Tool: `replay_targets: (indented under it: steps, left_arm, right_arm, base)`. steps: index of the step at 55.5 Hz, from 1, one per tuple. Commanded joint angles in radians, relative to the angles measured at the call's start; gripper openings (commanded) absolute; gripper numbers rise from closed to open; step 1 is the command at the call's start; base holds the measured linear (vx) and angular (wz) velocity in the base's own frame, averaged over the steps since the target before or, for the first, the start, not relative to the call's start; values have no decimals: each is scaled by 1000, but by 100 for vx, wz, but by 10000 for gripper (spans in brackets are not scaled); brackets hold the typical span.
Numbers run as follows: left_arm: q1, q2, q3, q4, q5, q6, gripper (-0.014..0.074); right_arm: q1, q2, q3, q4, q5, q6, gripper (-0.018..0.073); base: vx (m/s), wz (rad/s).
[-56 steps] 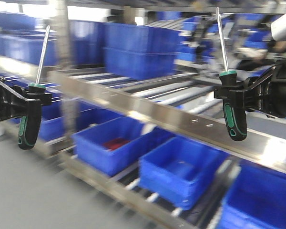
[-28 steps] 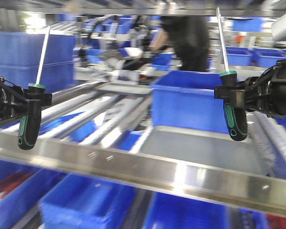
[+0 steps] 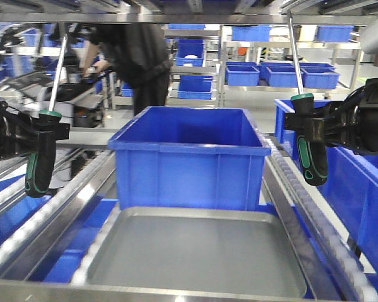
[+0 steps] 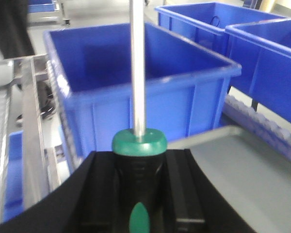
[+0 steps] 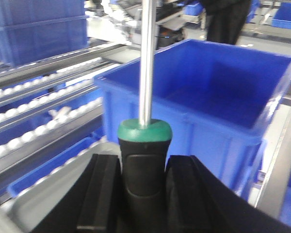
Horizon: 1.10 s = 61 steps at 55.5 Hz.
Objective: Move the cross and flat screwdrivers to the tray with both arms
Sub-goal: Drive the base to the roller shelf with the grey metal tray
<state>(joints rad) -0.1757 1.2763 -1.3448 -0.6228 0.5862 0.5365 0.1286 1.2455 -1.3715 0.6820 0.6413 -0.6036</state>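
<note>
The left screwdriver stood upright in the jaws of the left arm. The jaws pinched the top of its thick black-and-green handle just under the green collar. The handle hung below the jaws and the thin, smooth steel shaft rose straight above them. The right screwdriver sat the same way in the jaws of the right arm, pinched at the handle's upper end with the shaft up.

The tray lay below and between the two pairs of jaws, well apart from both tools. It was shallow, dull grey metal with rounded corners and a low rim. A deep bin of blue plastic, straight-walled and open-topped, stood just beyond the tray's far rim, between the two pairs of jaws and at about their height. Roller rails of pale beads in steel channels ran along both sides of the tray, the right one passing beneath the right jaws. A second blue bin sat just outside and below the right jaws. Far beyond the left jaws, a person in dark clothes bent beside shelving stacked with blue bins.
</note>
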Motion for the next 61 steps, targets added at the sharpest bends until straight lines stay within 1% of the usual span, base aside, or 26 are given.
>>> replay_targets:
  steps: [1,26,61]
  left_arm:
    - [-4,-35,-37,-38,-73,-7,3]
    - [-4,-35,-37,-38,-73,-7,3]
    - [-4,-35,-37,-38,-73,-7,3]
  right_arm:
    - [-2,-26,-36,39,-67,-5,-7]
    - [-2,-26,-36,39,-68,-5,-7]
    - [-2,-26,-36,49,-74,-5,-7]
  base:
    - [27,-21]
    - [17,-16]
    - [2,-3]
